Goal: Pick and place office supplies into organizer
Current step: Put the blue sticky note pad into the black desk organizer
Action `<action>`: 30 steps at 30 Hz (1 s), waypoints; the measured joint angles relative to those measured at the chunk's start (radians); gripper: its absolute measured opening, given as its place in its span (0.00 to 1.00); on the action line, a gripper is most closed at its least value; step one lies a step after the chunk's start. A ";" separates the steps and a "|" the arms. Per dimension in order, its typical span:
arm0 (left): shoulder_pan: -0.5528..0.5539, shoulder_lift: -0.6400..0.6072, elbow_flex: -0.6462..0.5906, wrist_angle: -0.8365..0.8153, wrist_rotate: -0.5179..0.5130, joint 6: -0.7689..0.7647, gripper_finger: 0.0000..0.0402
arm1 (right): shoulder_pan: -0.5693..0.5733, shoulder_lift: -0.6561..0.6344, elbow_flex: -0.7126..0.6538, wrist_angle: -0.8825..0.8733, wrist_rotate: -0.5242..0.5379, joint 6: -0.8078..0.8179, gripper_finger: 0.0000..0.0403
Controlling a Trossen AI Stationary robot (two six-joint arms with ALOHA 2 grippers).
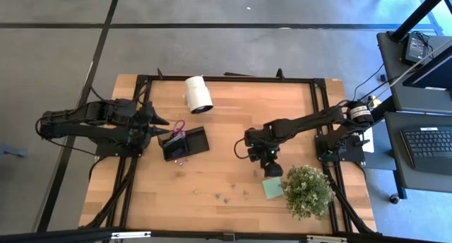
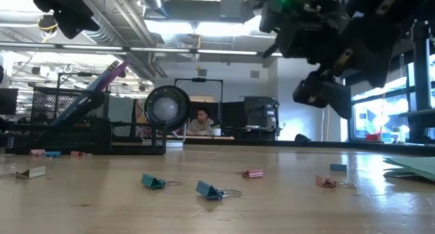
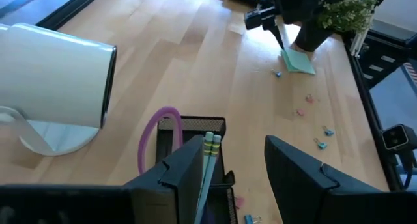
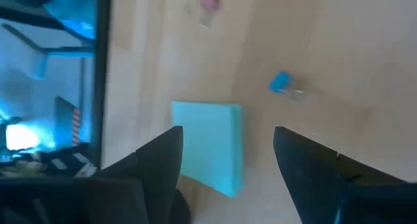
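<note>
Small coloured binder clips [image 2: 211,190] lie scattered across the front of the light wooden tabletop [image 1: 226,165], teal and pink ones nearest the low camera. A bushy green potted plant [image 1: 308,190] stands at the front right corner, just beside the light green square sticky-note pad [image 1: 272,189], crowding that side of it. The right pincer [image 1: 272,169] hangs just above the pad with its two dark fingers spread apart and empty, the arm reaching in from the right edge with its elbow bent; in its wrist view the pad [image 4: 210,146] lies between the fingertips, with a blue clip [image 4: 281,82] near it. Toward the middle left sits the black mesh desk organizer [image 1: 185,143], holding purple-handled scissors [image 3: 156,136] and two pale green pencils [image 3: 208,159] that lean upright out of it. The left pincer [image 3: 231,178] hovers right over the organizer, its fingers parted and holding nothing, the arm stretched level from the left edge. A white cylindrical device stands on a round base at the back. No readable writing appears on any item. Beyond the tabletop, a person [image 2: 202,122] sits at a desk.
</note>
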 joint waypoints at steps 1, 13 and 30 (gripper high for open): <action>0.000 0.000 0.000 0.000 0.000 0.007 0.39 | -0.001 0.000 -0.001 -0.009 0.014 -0.007 0.60; 0.000 0.000 0.000 0.000 -0.050 0.045 0.39 | -0.025 0.001 -0.006 -0.019 -0.214 -0.006 0.60; 0.000 0.000 0.000 0.000 -0.052 0.019 0.39 | -0.035 0.002 -0.197 0.281 -0.233 0.048 0.60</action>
